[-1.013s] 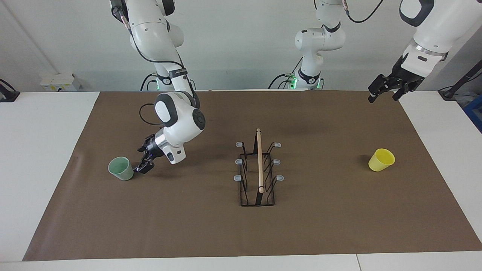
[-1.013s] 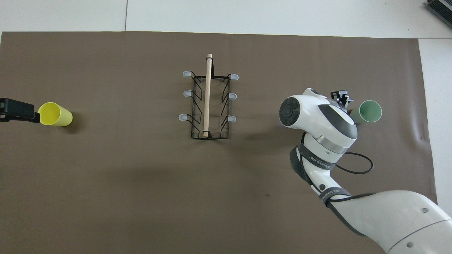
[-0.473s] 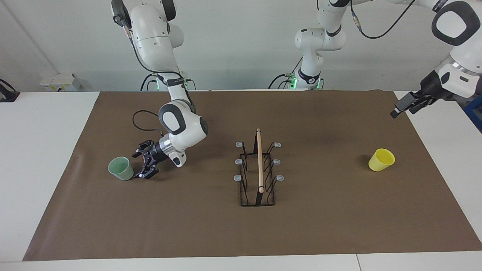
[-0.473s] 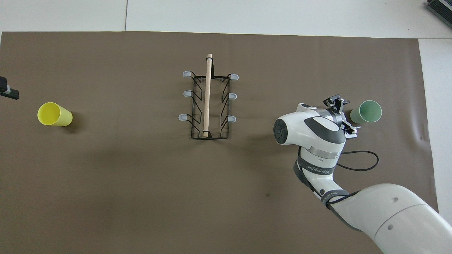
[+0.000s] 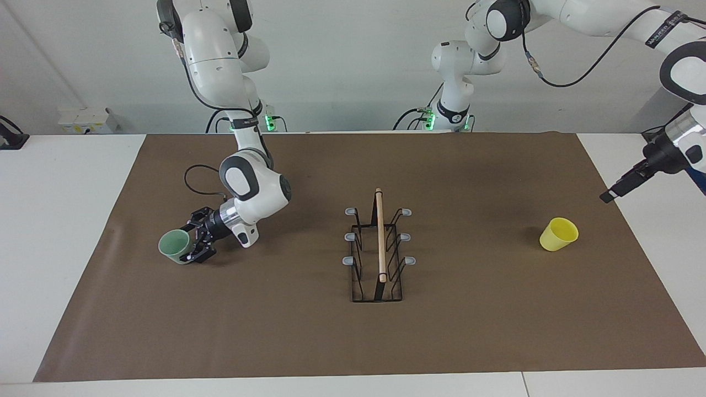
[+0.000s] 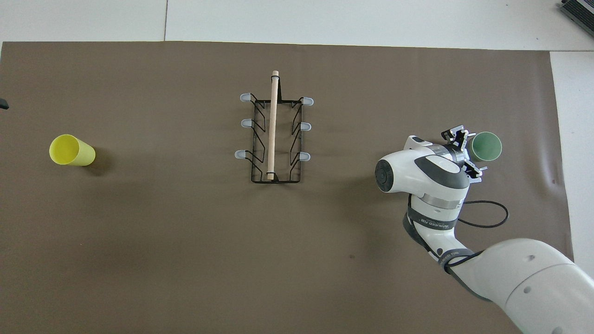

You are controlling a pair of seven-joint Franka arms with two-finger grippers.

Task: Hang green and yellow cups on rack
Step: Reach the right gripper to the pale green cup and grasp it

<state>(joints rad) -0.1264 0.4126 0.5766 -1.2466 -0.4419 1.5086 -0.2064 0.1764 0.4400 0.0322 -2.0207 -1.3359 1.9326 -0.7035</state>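
Closing in on the mint green cup (image 5: 175, 246), your right pincer (image 5: 194, 243) has swung round from just beside it and now brackets its body with its fingers spread, one on each side. Nothing is pinched yet, so the cup is not secured, but the grasp looks lined up.

The green cup stands upright on the brown mat (image 5: 309, 342) toward the right arm's end of the counter (image 5: 66, 220), with its long axis pointing straight up. Its open mouth faces up and its narrow base rests on the mat.

Your left pincer (image 5: 622, 186) has pulled away outward and now hangs over the white counter edge at the left arm's end, well apart from the yellow cup (image 5: 559, 234); you cannot tell its finger state from here. The yellow cup stands upright too, mouth facing up. All six prongs are bare.
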